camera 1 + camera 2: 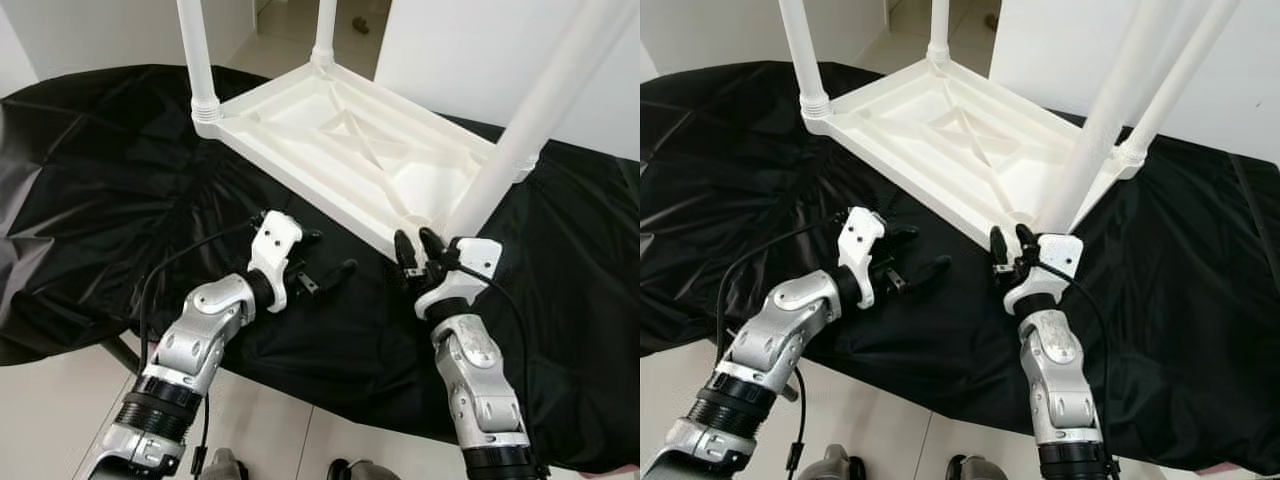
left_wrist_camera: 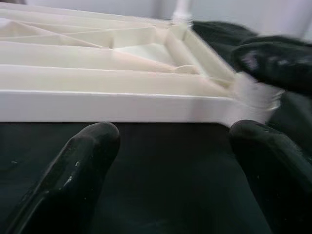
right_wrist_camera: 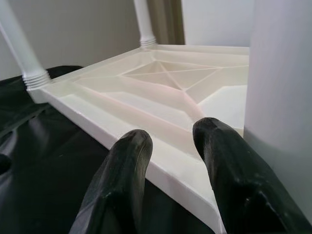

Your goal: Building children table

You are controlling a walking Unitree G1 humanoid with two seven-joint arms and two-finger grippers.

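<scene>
Left eye view: upturned white table (image 1: pixel 340 150)

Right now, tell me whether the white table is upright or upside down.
Upside down: the table top lies on the black cloth, ribbed underside showing, legs pointing up.

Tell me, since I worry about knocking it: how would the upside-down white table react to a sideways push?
The white plastic table looks light, its underside hollow and ribbed, so it would probably slide on the glossy black cloth. Its top lies flat with the legs pointing up, so tipping seems unlikely.
</scene>
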